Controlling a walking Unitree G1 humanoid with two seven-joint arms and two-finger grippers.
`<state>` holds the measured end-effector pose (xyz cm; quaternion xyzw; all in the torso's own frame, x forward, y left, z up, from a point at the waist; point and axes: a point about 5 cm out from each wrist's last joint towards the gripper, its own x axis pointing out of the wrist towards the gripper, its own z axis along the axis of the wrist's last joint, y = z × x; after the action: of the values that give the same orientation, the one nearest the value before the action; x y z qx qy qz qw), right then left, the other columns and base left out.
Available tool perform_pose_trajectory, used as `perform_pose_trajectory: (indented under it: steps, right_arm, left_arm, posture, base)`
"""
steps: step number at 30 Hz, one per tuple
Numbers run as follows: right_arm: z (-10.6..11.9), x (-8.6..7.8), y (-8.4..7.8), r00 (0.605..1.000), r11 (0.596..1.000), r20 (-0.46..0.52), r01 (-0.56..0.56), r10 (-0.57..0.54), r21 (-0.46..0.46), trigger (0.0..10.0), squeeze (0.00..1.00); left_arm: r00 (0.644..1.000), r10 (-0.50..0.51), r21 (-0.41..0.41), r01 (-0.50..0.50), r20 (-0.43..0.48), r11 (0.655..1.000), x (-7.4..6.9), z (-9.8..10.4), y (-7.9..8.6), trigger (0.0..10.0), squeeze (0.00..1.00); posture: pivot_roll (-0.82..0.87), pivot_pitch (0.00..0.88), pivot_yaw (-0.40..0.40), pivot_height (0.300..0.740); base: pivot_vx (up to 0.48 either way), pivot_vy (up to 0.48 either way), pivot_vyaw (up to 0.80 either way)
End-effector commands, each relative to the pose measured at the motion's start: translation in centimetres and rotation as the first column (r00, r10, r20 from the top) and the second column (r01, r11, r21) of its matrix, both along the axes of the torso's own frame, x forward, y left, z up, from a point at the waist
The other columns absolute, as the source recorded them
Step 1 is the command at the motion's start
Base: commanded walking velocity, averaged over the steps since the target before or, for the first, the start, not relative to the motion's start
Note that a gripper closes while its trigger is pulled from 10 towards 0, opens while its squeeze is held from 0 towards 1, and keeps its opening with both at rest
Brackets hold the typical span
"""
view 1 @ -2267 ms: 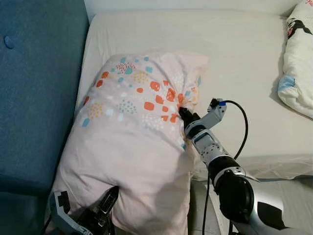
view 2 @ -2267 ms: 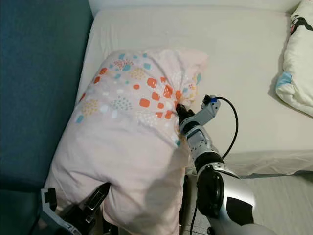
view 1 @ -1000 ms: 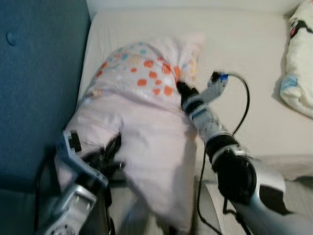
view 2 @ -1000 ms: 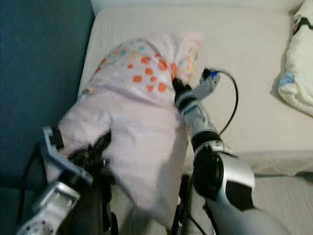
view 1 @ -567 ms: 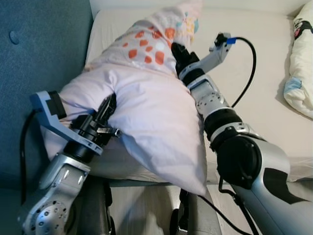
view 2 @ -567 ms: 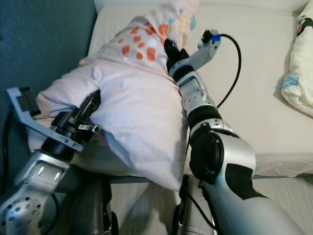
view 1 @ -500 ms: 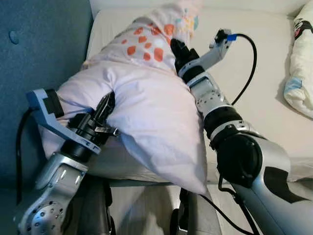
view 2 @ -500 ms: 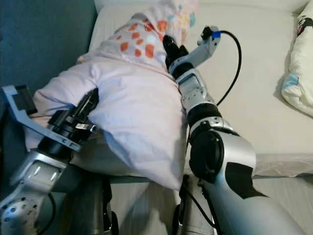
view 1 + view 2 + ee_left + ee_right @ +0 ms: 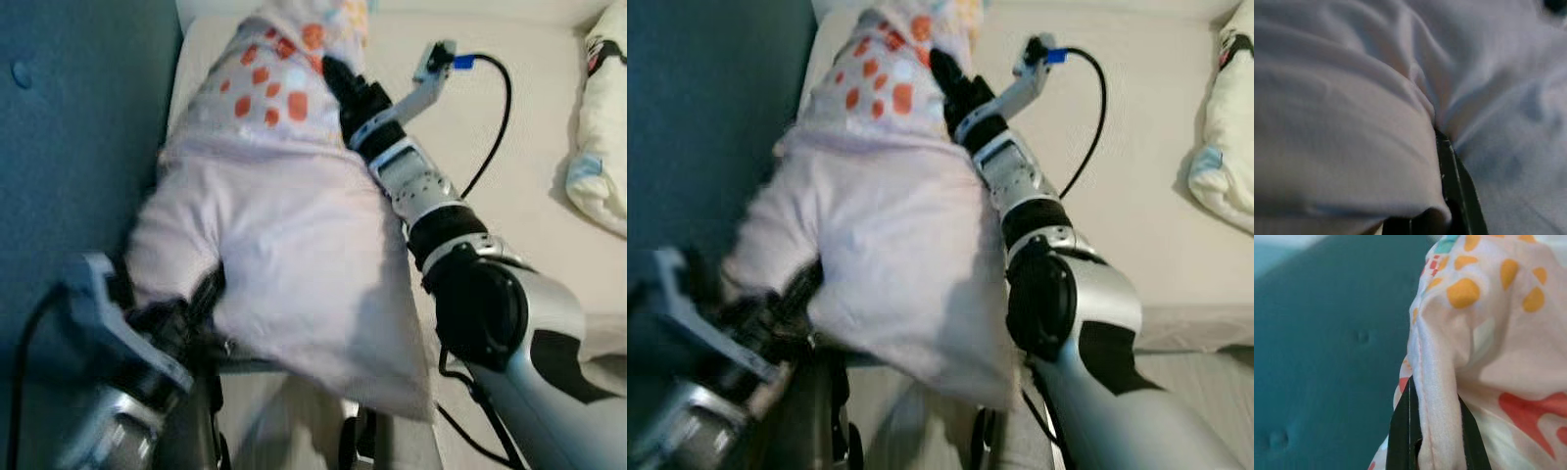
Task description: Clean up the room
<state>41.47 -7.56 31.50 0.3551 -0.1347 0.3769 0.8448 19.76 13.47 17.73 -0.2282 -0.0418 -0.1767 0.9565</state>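
Note:
A big pale pink pillow (image 9: 284, 255) with orange and teal spots on its far end hangs lifted over the near left corner of the white bed (image 9: 509, 147). My right gripper (image 9: 338, 83) is shut on the spotted far edge; in the right wrist view a fold of the pillow (image 9: 1484, 347) sits pinched between the black fingers (image 9: 1400, 431). My left gripper (image 9: 206, 299) is shut on the plain near end, with pillow cloth (image 9: 1352, 147) bunched over one black finger (image 9: 1452, 191). The picture is blurred around the left arm.
A dark teal padded headboard (image 9: 69, 147) runs along the left side of the bed. A white printed quilt (image 9: 602, 127) lies at the right edge of the mattress. My own wheeled base (image 9: 353, 446) and a strip of floor show below the pillow.
Both arms have raised the pillow off the mattress and carried it toward the far end; the right gripper has gone higher and farther, and the left arm has risen less.

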Motion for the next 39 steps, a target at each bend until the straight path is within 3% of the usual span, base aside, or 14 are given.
perform_pose_trajectory:
  steps: [1,3,9,14,15,18,19,20,22,26,27,28,32,39]
  right_arm:
    - [-2.4,0.0,0.1,0.999,0.999,-0.054,0.006,-0.009,-0.052,0.0,0.0]
    - [-2.4,0.0,0.1,0.999,0.999,-0.054,0.006,-0.009,-0.052,0.0,0.0]
    - [-6.9,0.1,-1.7,0.975,0.985,-0.18,0.103,-0.127,-0.136,0.0,0.0]
    - [-10.2,0.2,-4.4,0.905,0.934,-0.282,0.248,-0.319,-0.258,0.0,0.0]
    - [-10.9,0.1,-5.2,0.884,0.921,-0.303,0.278,-0.356,-0.271,7.2,0.0]
    - [-11.8,0.0,-6.0,0.855,0.904,-0.327,0.314,-0.402,-0.292,7.2,0.0]
    - [-12.5,-0.2,-6.8,0.817,0.883,-0.359,0.352,-0.452,-0.31,10.0,0.0]
    - [-12.5,-0.2,-6.8,0.817,0.883,-0.359,0.352,-0.452,-0.31,10.0,0.0]
    - [-14.3,-0.5,-8.5,0.721,0.826,-0.415,0.42,-0.555,-0.375,10.0,0.0]
    - [-15.3,-0.9,-9.5,0.66,0.794,-0.447,0.456,-0.605,-0.402,10.0,0.04]
    - [-15.7,-1.0,-9.9,0.63,0.779,-0.459,0.475,-0.626,-0.41,10.0,0.22]
    - [-16.0,-1.2,-10.2,0.607,0.772,-0.477,0.491,-0.636,-0.404,10.0,1.0]
    - [-16.6,-1.5,-11.1,0.541,0.741,-0.51,0.541,-0.669,-0.397,10.0,1.0]
    - [-16.7,-1.6,-11.7,0.494,0.719,-0.548,0.605,-0.675,-0.34,10.0,1.0]
  left_arm:
    - [1.0,0.003,0.046,-0.001,-0.031,0.999,0.2,-2.0,-1.6,0.0,0.0]
    - [1.0,0.003,0.046,-0.001,-0.031,0.999,0.2,-2.0,-1.6,0.0,0.0]
    - [0.997,-0.028,0.035,0.03,-0.074,0.999,1.6,-3.9,-5.7,0.0,0.0]
    - [0.994,-0.089,-0.006,0.089,-0.065,0.996,1.0,-3.4,-7.6,0.0,0.0]
    - [0.993,-0.103,-0.009,0.103,-0.058,0.995,0.7,-3.3,-8.0,0.0,0.0]
    - [0.993,-0.111,-0.019,0.11,-0.049,0.994,0.5,-3.4,-8.4,0.0,0.0]
    - [0.992,-0.116,-0.023,0.115,-0.047,0.993,0.4,-3.4,-8.6,0.0,0.0]
    - [0.992,-0.116,-0.023,0.115,-0.047,0.993,0.4,-3.4,-8.6,0.0,0.0]
    - [0.99,-0.133,-0.012,0.133,-0.049,0.991,0.2,-3.6,-8.9,0.0,0.0]
    - [0.988,-0.15,0.014,0.15,-0.048,0.989,0.0,-3.7,-9.0,0.0,0.0]
    - [0.986,-0.158,0.016,0.159,-0.047,0.987,-0.2,-3.7,-9.0,0.0,0.0]
    - [0.986,-0.162,0.016,0.163,-0.045,0.986,-0.4,-3.6,-9.0,0.0,0.0]
    - [0.985,-0.167,0.008,0.168,-0.042,0.986,-0.8,-3.5,-9.0,0.0,0.0]
    - [0.988,-0.149,0.013,0.15,-0.028,0.989,-0.7,-3.5,-8.2,0.0,0.0]
  posture:
    - [0.19,0.412,-0.129,0.57]
    - [0.19,0.412,-0.129,0.57]
    - [0.19,0.413,-0.132,0.57]
    - [0.19,0.413,-0.124,0.57]
    - [0.19,0.413,-0.124,0.57]
    - [0.19,0.411,-0.12,0.57]
    - [0.19,0.413,-0.116,0.57]
    - [0.19,0.413,-0.116,0.57]
    - [0.19,0.413,-0.113,0.57]
    - [0.19,0.411,-0.113,0.57]
    - [0.19,0.41,-0.112,0.57]
    - [0.2,0.41,-0.112,0.57]
    - [0.2,0.403,-0.112,0.57]
    - [0.18,0.368,-0.118,0.57]
  base:
    - [0.0,0.0,0.0]
    - [0.0,0.0,0.0]
    - [0.0,0.0,0.0]
    - [0.0,0.0,0.0]
    - [0.0,0.0,0.0]
    - [0.0,0.0,0.0]
    - [0.0,0.0,0.0]
    - [0.0,0.0,0.0]
    - [0.0,0.0,0.0]
    - [0.0,0.0,0.0]
    - [0.0,0.0,0.0]
    - [0.0,0.0,0.0]
    - [0.0,0.0,0.0]
    - [0.0,0.0,0.0]
